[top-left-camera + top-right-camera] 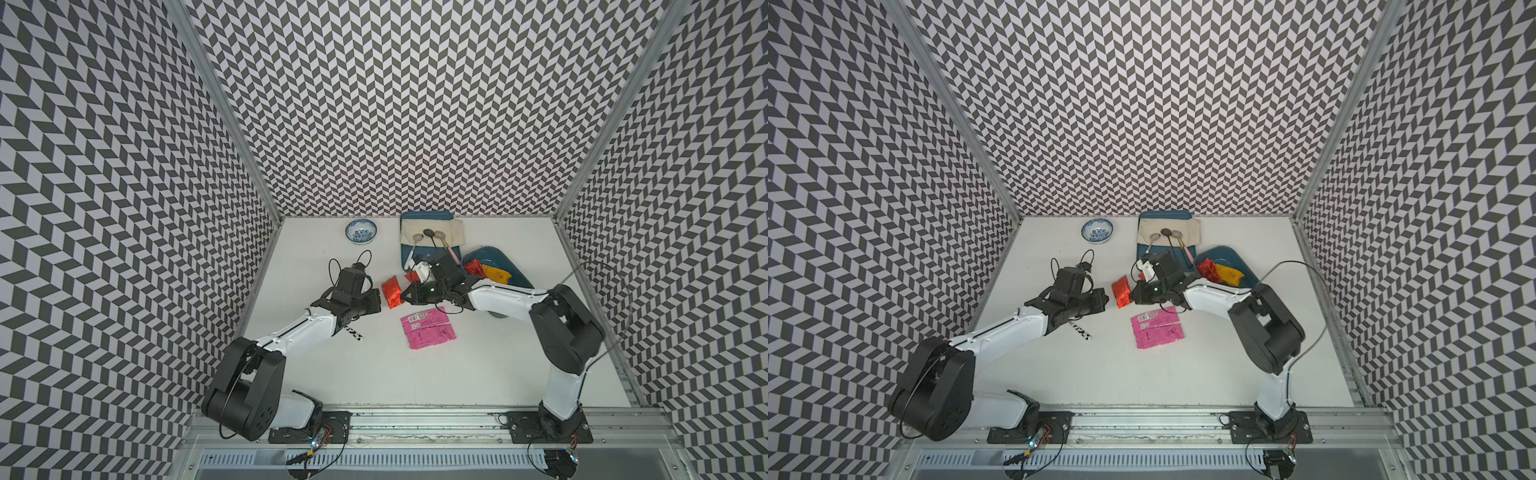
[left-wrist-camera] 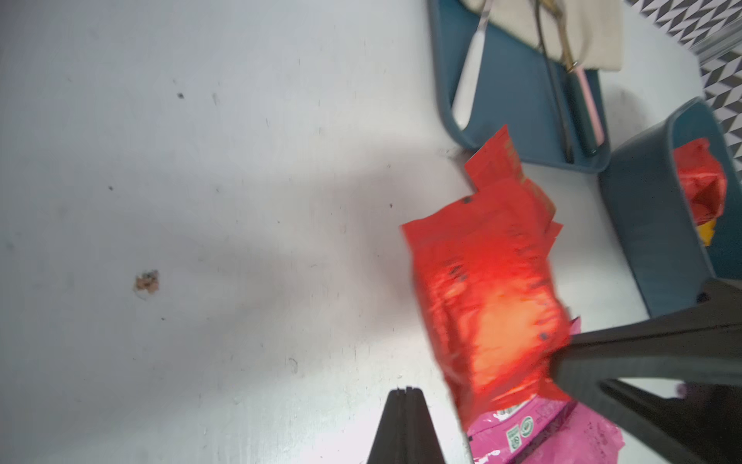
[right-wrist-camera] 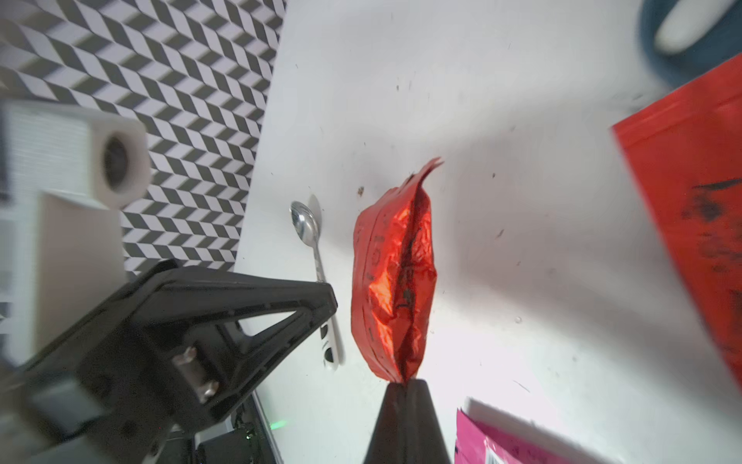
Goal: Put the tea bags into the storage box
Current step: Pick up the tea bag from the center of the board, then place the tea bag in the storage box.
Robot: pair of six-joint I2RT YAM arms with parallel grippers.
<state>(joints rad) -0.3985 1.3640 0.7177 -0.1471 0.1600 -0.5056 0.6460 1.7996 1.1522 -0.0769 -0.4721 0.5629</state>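
the right gripper point(image 1: 403, 296) sits near the centre in both top views. its fingers are closed on the end of a red bag point(image 1: 390, 293). in the right wrist view the two black fingertips point(image 3: 395, 401) pinch the bag's crimped edge, at the lower middle of that frame, and the bag stands on edge. whether it is clear of the white table point(image 1: 478, 374) i cannot tell.

the left gripper point(image 1: 378, 300) is just left of that bag in the frame, with a small gap showing between them in the right wrist view. its fingers point(image 2: 395, 405) are pressed together with nothing between them.

the box point(image 1: 509, 264) stands right of centre, above the right forearm in the frame. it holds a second red bag point(image 1: 473, 267) and a yellow bag point(image 1: 496, 274). a third red bag point(image 1: 411, 276) lies on the table, mostly hidden under the right wrist. a pink bag lies flat, just below the right gripper in the frame.

higher in the frame are a tray point(image 1: 424, 215) with cloth and spoons, touching or just beside the box, and a bowl point(image 1: 361, 232) to its left. a spoon point(image 3: 307, 225) lies on the table under the left wrist.
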